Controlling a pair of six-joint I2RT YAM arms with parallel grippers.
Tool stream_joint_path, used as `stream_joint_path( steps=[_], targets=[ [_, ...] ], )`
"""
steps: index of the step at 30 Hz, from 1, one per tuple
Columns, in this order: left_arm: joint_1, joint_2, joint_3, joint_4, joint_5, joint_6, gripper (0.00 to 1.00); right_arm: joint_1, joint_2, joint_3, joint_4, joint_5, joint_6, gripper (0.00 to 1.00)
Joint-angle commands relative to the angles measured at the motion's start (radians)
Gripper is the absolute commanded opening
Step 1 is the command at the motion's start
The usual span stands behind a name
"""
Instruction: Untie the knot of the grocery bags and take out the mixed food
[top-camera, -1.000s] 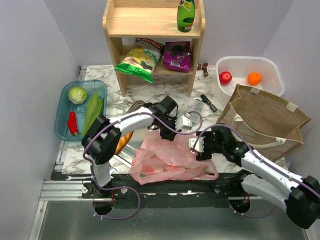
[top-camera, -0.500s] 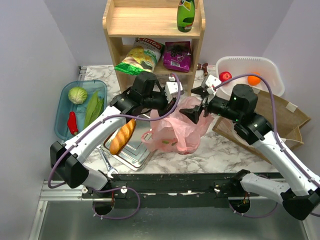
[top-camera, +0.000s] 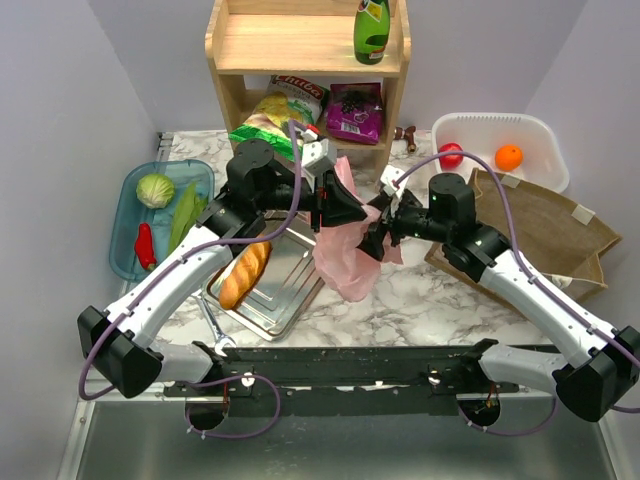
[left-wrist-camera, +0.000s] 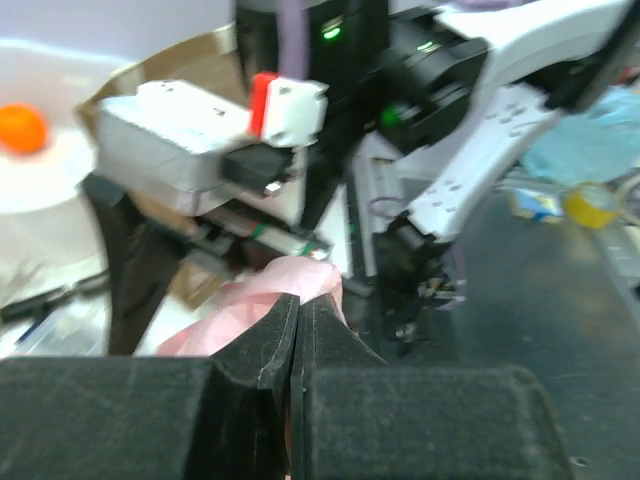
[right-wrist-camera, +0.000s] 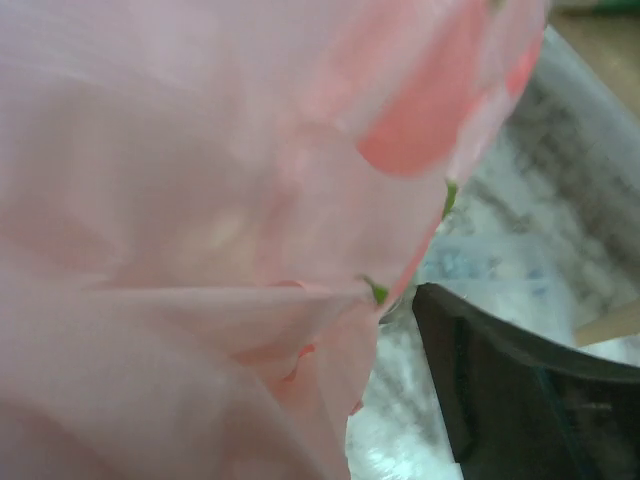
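- The grocery bag (top-camera: 347, 258) hung clear of the desk (top-camera: 420, 300), between the two arms and just right of the steel tray (top-camera: 288, 288).
- The left jaws were shut on its top, with pink film pinched between them.
- The right jaws stood wide open and held nothing, close against the bag's right side.
- The bag's long axis ran vertically, with the loose end pointing down. I could not make out the knot.

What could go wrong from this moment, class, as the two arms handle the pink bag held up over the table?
1. The left jaws are shut on only a thin fold of the pink bag; the film could slip out or tear.
2. The right jaws stand open against loose film, so closing might catch the wrong part of the bag.
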Motion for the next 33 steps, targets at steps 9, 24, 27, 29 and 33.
stream_joint_path(
  steps=[9, 24, 27, 29, 33],
  targets=[
    [0.018, -0.075, 0.034, -0.192, 0.237, 0.134, 0.32, 0.007, -0.052, 0.058, 0.261, 0.196, 0.156, 0.01],
    [0.114, -0.32, 0.116, -0.257, -0.078, 0.422, 0.98, 0.006, -0.202, -0.048, 0.116, 0.143, -0.035, 0.01],
    [0.071, -0.264, 0.202, -0.23, -0.191, 0.423, 0.98, 0.006, -0.2, -0.06, 0.087, 0.092, -0.08, 0.01],
    [0.023, -0.195, 0.262, -0.273, -0.232, 0.473, 0.99, 0.006, -0.193, -0.063, 0.093, 0.066, -0.087, 0.01],
    [-0.003, -0.124, 0.167, -0.238, -0.206, 0.504, 0.98, 0.006, -0.181, -0.042, 0.16, 0.045, -0.044, 0.01]
  ],
)
